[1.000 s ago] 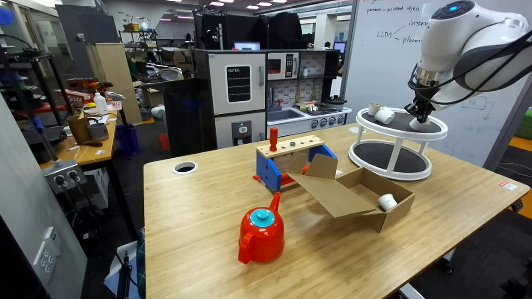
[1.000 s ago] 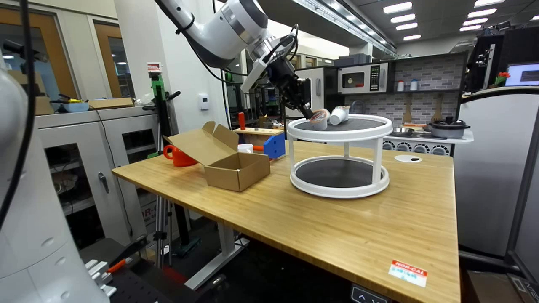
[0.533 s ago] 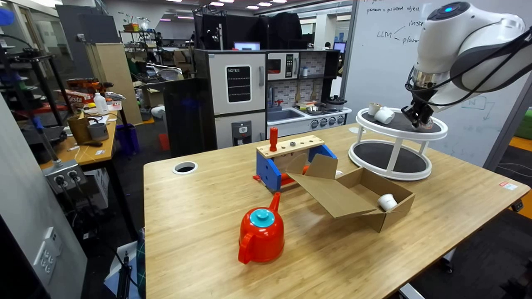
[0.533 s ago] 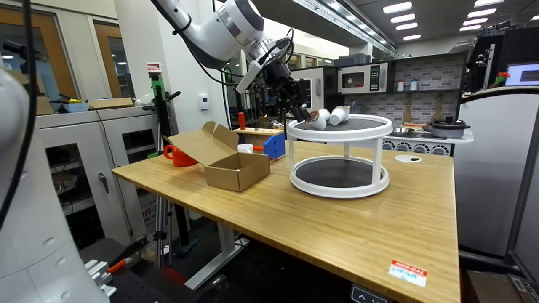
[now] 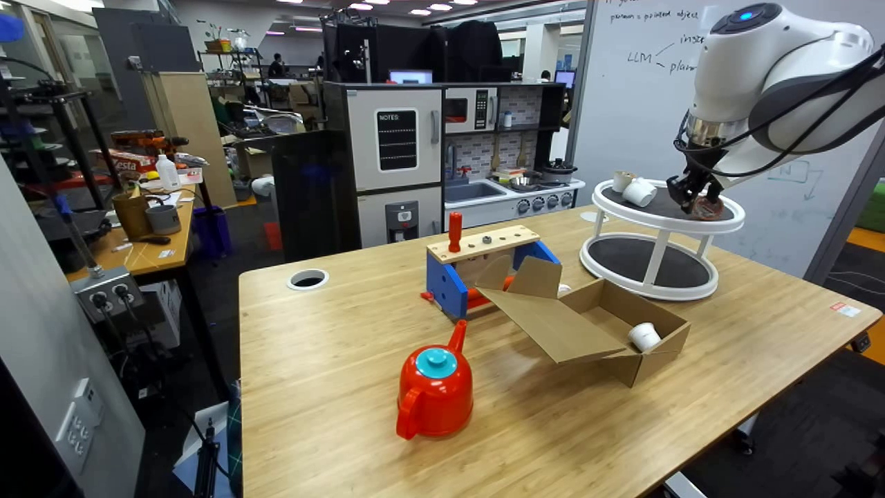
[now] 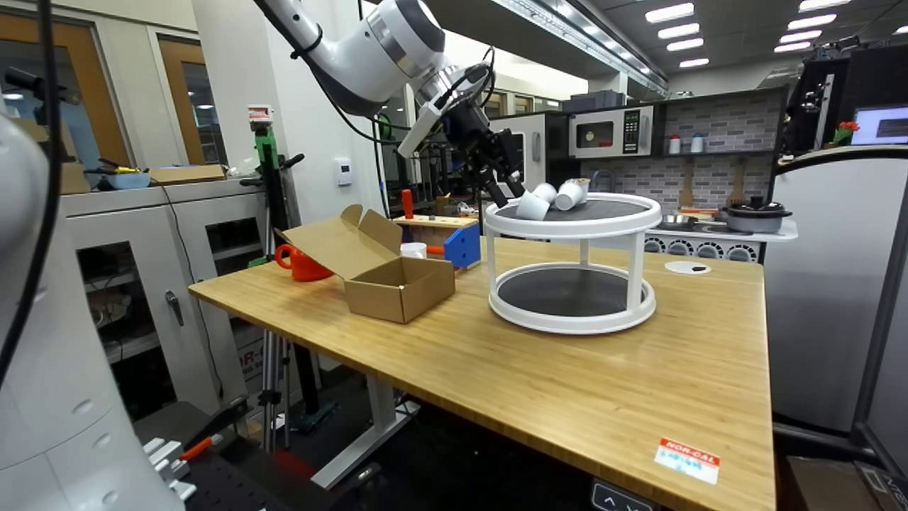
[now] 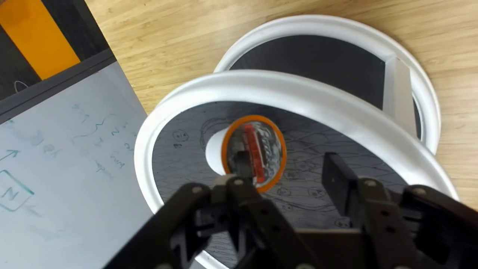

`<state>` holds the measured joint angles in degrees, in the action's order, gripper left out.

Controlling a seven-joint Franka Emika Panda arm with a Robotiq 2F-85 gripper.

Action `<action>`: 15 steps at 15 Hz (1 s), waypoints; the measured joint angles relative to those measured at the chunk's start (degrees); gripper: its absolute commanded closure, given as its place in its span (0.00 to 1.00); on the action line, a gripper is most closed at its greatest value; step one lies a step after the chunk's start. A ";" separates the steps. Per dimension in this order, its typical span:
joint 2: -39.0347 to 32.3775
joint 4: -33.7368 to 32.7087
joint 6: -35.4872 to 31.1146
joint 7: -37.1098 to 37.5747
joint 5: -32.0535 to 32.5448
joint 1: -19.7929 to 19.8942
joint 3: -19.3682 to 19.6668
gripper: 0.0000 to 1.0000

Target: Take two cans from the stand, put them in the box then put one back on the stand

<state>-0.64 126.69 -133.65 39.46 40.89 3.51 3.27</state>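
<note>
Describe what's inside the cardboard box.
One white can shows in the cardboard box, in an exterior view. The near wall covers part of the inside, so anything low behind it cannot be seen.

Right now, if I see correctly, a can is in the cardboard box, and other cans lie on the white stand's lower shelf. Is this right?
The word "lower" is wrong: both exterior views show those other cans on the upper shelf of the white stand. A can is indeed in the cardboard box.
</note>
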 measured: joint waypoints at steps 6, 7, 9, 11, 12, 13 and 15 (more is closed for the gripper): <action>0.01 0.05 -0.80 -0.07 -0.47 -0.13 -0.01 0.00; 0.01 0.08 -1.35 -0.28 -1.14 -0.23 -0.02 0.00; 0.04 0.10 -2.21 -0.62 -2.18 -0.52 -0.06 0.00; 0.14 0.12 -3.20 -0.71 -2.61 -0.81 -0.08 0.00; 0.28 0.12 -3.90 -0.72 -2.86 -0.91 -0.09 0.00; 0.47 0.12 -4.28 -0.76 -3.08 -0.98 -0.09 0.00; 0.58 0.13 -4.39 -0.77 -3.15 -0.99 -0.09 0.00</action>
<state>-0.06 126.82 -138.03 38.69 37.74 2.52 3.18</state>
